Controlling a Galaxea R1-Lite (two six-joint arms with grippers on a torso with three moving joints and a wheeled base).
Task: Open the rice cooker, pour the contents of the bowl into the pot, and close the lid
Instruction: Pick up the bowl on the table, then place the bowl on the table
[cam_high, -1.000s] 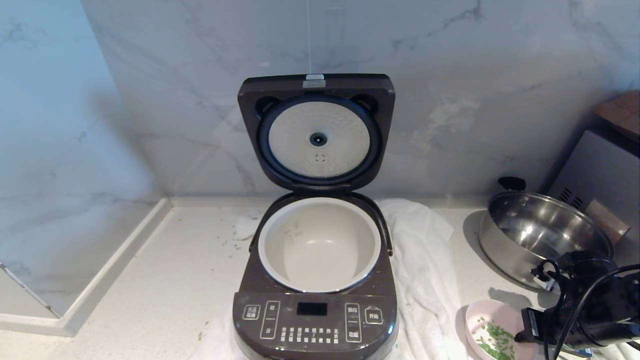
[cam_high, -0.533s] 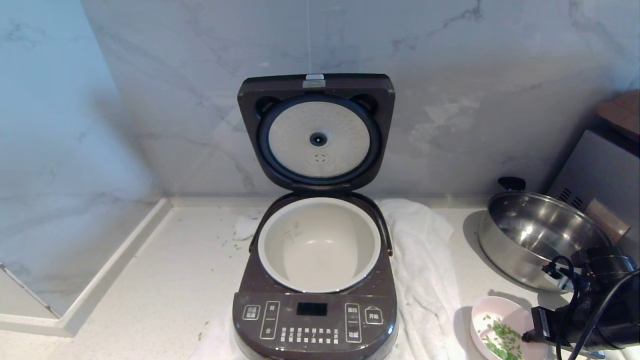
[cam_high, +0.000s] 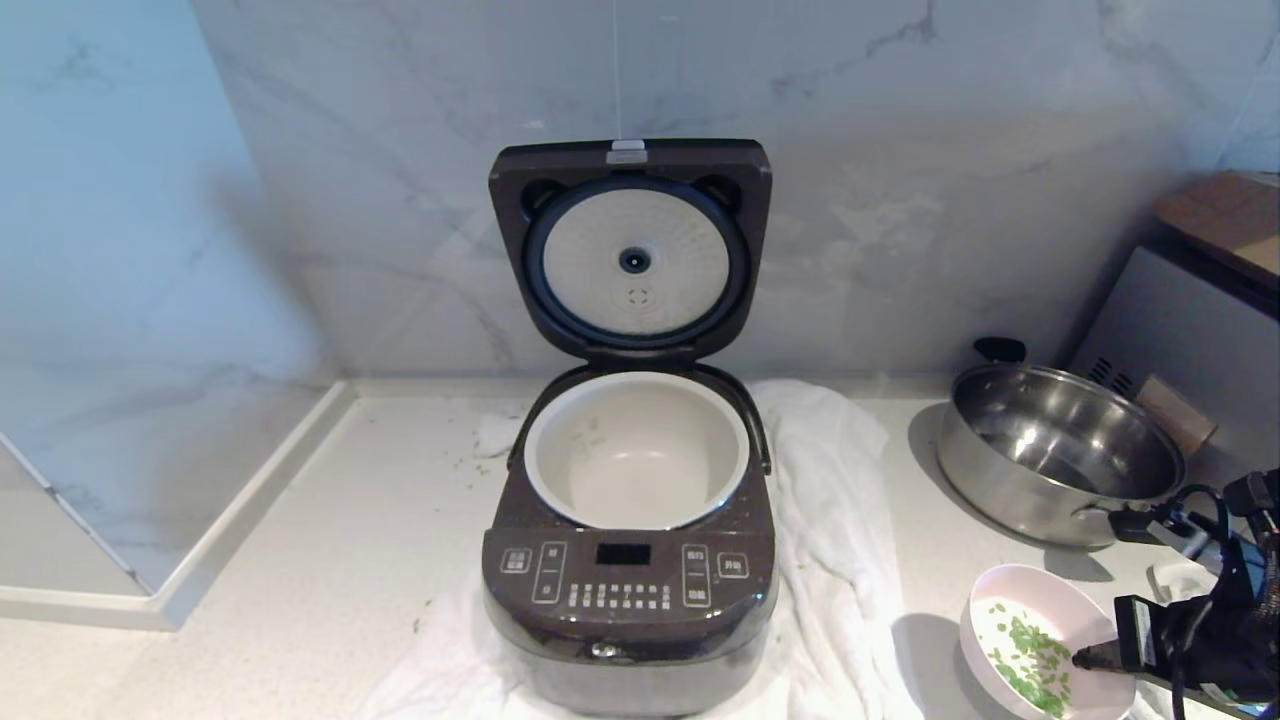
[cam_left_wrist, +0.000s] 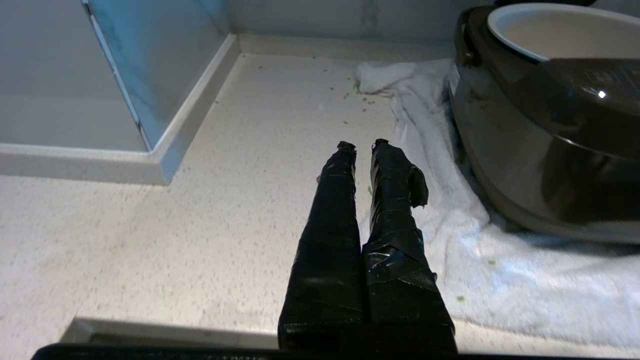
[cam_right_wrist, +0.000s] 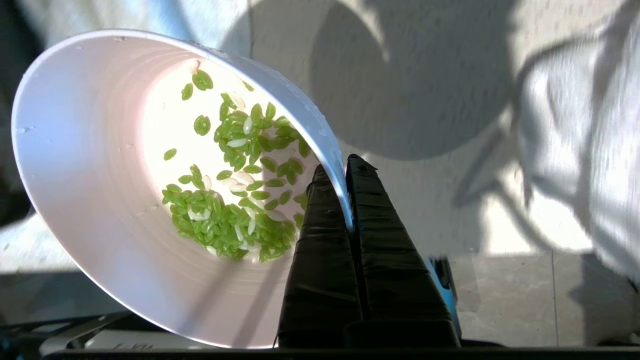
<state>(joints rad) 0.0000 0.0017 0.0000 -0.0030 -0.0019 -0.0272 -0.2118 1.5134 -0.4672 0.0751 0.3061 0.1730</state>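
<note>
Dark-brown rice cooker (cam_high: 630, 560) sits mid-counter on a white towel (cam_high: 840, 520), lid (cam_high: 630, 250) standing fully up, so step one looks done. Pot (cam_high: 636, 450) is cream-white and empty; pour and close are left, as I read it. My right gripper (cam_right_wrist: 345, 175) is pinched on the rim of the bowl (cam_high: 1040, 640), one finger inside, one outside, at the counter's right front beside the steel pan (cam_high: 1060, 455). Bowl looks pale pink outside, white inside, tilted in the wrist view, with the contents (cam_right_wrist: 235, 190), bright green bits, pooled low. Left gripper (cam_left_wrist: 361, 146) is parked left of the cooker, fingers together, holding nothing.
</note>
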